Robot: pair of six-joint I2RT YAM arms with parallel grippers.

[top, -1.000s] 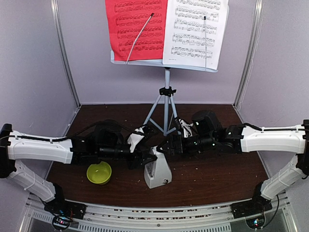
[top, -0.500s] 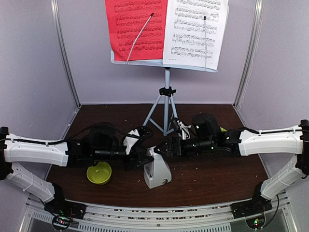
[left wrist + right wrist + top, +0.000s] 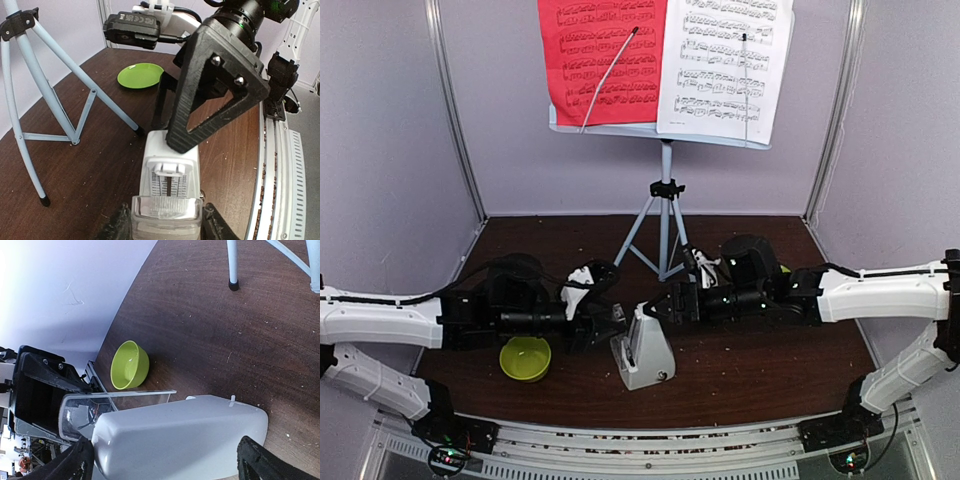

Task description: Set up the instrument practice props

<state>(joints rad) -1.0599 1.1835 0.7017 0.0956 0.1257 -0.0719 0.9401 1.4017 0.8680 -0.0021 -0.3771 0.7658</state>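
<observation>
- Far L: lime-green bowl (image 3: 525,358) upright on brown table (image 3: 770,365), near front edge, just beside L arm.
- L gripper (image 3: 167,226) reaches in low from L. Fingers clenched on clear cover (image 3: 100,412), one each side of its end.
- Cover sits at front face of metronome, w/ pendulum scale visible past it. Can't tell if its far end touches the body.
- Metronome (image 3: 645,355): small white pyramid on table, centre-front, between the two grippers and nearer front edge than tripod feet.
- R gripper (image 3: 167,460) comes in from R. Fingers spread wide, one each side of metronome body, close against it. Can't tell if they squeeze or only bracket it.
- Centre-back: music stand (image 3: 666,165) upright on tripod, apart from metronome.
- On stand's desk: red sheet (image 3: 603,55) on L, white sheet (image 3: 725,60) on R, side by side. Each has a thin retaining arm across it. Both rest on the lower lip.
- R of tripod: lime-green plate (image 3: 141,75) flat on table, behind R gripper.
</observation>
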